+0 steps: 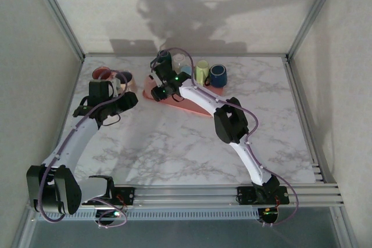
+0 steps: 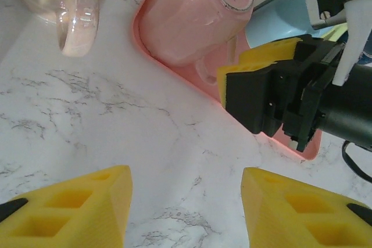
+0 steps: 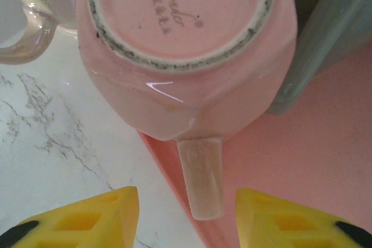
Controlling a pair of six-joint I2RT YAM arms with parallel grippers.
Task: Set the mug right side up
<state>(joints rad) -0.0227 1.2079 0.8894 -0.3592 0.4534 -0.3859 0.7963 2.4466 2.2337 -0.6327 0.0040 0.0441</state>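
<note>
Table: white marble-patterned table (image 1: 174, 143), two robot arms bolted at its near edge.
Left arm: left arm (image 1: 75, 140) reaches forward along the left side. Its left gripper (image 2: 186, 201) hangs over bare marble, yellow fingers spread apart, holding nothing.
Right arm: right arm (image 1: 244, 155) stretches forward and leftward across the table to the tray. Its right gripper (image 3: 186, 213) points at the pink mug, fingers apart, one on each side of the mug's handle, touching neither side.
Tray: one pink tray (image 3: 302, 161) at the far middle of the table.
Task mug: one pink mug (image 3: 186, 85), upside down on the tray's edge, base up.
Neighbours: one grey-blue mug (image 3: 325, 33) touching it on the tray; one pearly pink-beige mug (image 2: 75, 10) beside it on the marble.
Further mugs: one yellow-green mug (image 1: 201, 72), one dark blue mug (image 1: 218, 75), one red mug (image 1: 102, 74).
Handle: pink handle (image 3: 201, 178) sticks out toward the right claw.
Writing: a cursive word and a row of tiny characters on the pink base, unreadable.
</note>
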